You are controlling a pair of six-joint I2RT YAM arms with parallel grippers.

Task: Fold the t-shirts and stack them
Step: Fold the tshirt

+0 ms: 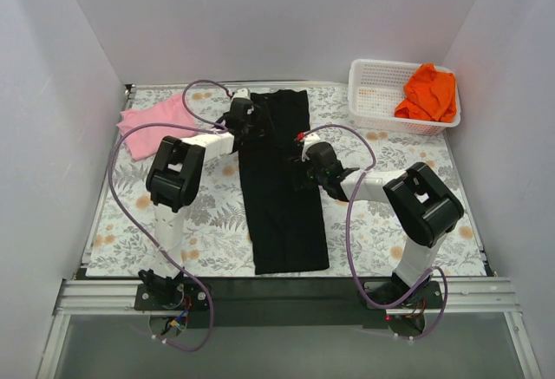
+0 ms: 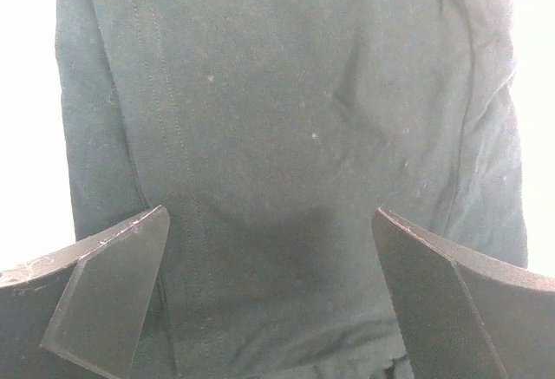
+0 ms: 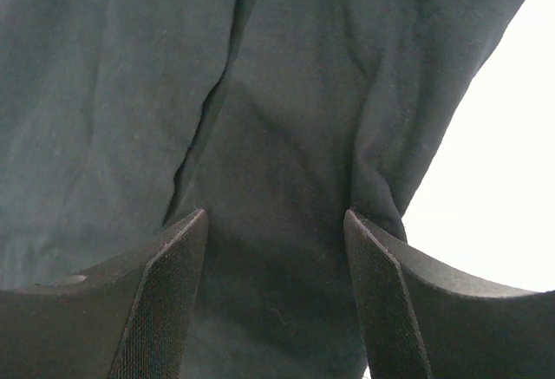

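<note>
**Q:** Top view: how far along?

**A:** Partway, by my judgement. The black t-shirt (image 1: 282, 188) lies on the surface (image 1: 199, 223), folded lengthwise into a narrow strip, with no cross folds made yet. The pink t-shirt (image 1: 149, 123) sits crumpled, left of the black t-shirt's far end. The orange t-shirt (image 1: 427, 93) is heaped in the basket (image 1: 366, 68), off to the black t-shirt's far right. Neither is folded, and there is no stack. The left gripper (image 1: 245, 117) is at the strip's far left edge. The right gripper (image 1: 305, 160) is at its right edge, mid-length.

**Q:** Left wrist view?

**A:** The left gripper (image 2: 269, 297) is spread wide, with black cloth beneath and between the fingers. Nothing is pinched. Whether it touches the cloth, I cannot tell.

**Q:** Right wrist view?

**A:** The right gripper (image 3: 276, 297) is parted, less widely. It straddles a raised fold of the black t-shirt near its edge and has not closed on it.
</note>
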